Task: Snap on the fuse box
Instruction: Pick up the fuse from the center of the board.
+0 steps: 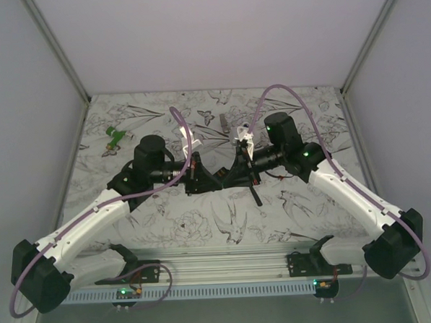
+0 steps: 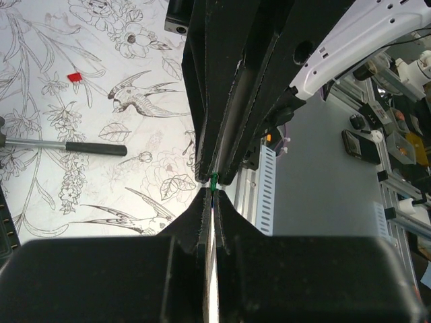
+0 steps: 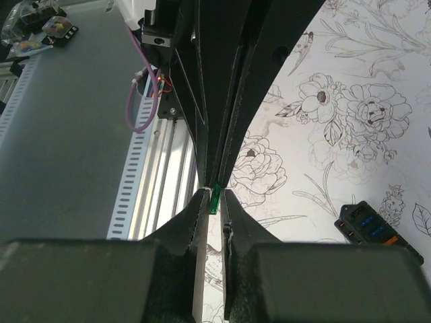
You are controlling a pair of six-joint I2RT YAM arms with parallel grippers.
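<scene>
left gripper (image 2: 211, 202), right gripper (image 3: 214, 200): tip-to-tip, both pinching green piece (image 2: 213, 180) | fuse box (image 3: 374, 227): in right-wrist view

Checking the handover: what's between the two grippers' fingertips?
A small green piece, pinched where the left gripper and right gripper meet tip to tip; both wrist views show it.

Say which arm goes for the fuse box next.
Right, probably. Its wrist view shows the fuse box near the right tool; the left wrist view shows a hammer and, at its edge, part of the box. The left tool meets it at a green piece.
</scene>
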